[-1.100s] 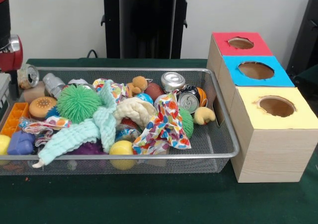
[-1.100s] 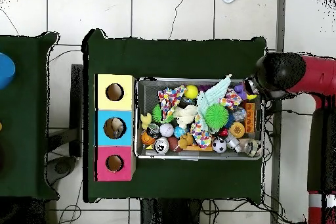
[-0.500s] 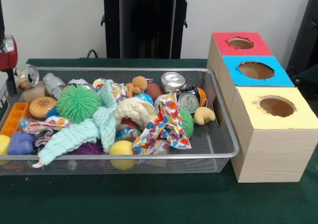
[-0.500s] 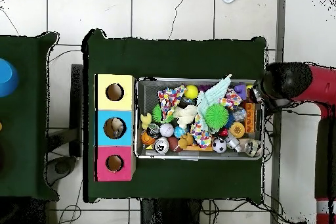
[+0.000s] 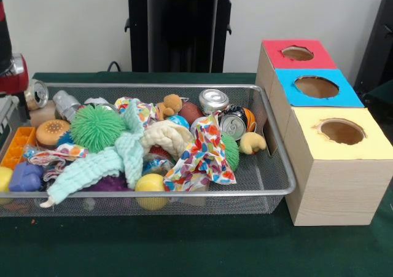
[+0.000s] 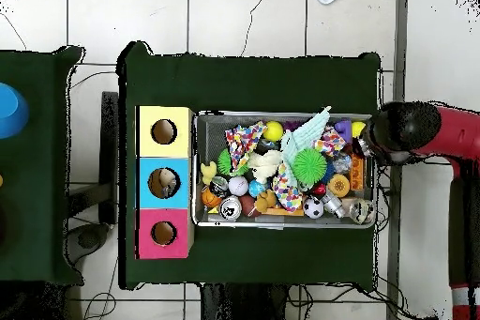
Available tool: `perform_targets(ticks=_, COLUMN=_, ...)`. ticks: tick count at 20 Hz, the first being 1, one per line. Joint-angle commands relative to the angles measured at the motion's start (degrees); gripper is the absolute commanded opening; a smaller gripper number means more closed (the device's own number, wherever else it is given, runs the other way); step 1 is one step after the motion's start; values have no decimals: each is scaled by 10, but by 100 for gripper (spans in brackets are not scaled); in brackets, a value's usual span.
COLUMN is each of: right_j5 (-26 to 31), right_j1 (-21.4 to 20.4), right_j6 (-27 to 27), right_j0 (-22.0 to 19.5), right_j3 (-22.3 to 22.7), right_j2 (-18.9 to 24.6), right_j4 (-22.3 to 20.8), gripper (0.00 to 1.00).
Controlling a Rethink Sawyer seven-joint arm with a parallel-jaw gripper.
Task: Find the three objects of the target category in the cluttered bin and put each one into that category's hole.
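Observation:
A wire bin [image 5: 279, 188] [image 6: 199, 171] holds a jumble of toys. Silver cans [image 5: 214, 99] lie toward its back, with another can [image 5: 35, 93] at the left end. A green spiky ball [image 5: 96, 127], a yellow ball [image 5: 151, 183], a mint knitted cloth [image 5: 101, 164] and a spotted cloth [image 5: 204, 156] lie among them. Beside the bin stand three boxes with holes: red [image 5: 298, 53], blue [image 5: 316, 86] and yellow [image 5: 341, 131]. My red arm [image 5: 11, 68] [image 6: 405, 129] hangs over the bin's left end in the front view. The gripper [image 5: 5, 112] barely shows at the picture's edge, and its state is hidden.
An orange tray [image 5: 15, 145], a purple block [image 5: 24, 176], a yellow duck [image 5: 252, 143] and a braided rope toy [image 5: 164, 136] also lie in the bin. In the overhead view something pale sits inside the blue hole [image 6: 164, 182]. A second green table [image 6: 33, 166] stands to the left.
The arm's end has shifted a little along the bin's short end, staying just outside or above its rim. Nothing in the bin has moved.

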Motion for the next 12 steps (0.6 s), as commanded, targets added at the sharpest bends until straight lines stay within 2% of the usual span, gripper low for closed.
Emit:
perform_targets(ticks=1, right_j5=-37, right_j1=89, right_j6=-143, right_j0=35, right_j3=-9, right_j2=16, right_j4=-29, gripper=100)
perform_targets(ticks=8, right_j5=-74, right_j1=150, right_j6=-129, right_j0=66, right_j3=-61, right_j2=20, right_j4=-35, gripper=100)
perform_targets(ticks=12, right_j5=-96, right_j1=164, right_j6=-132, right_j0=62, right_j3=-62, right_j2=12, right_j4=-37, gripper=100)
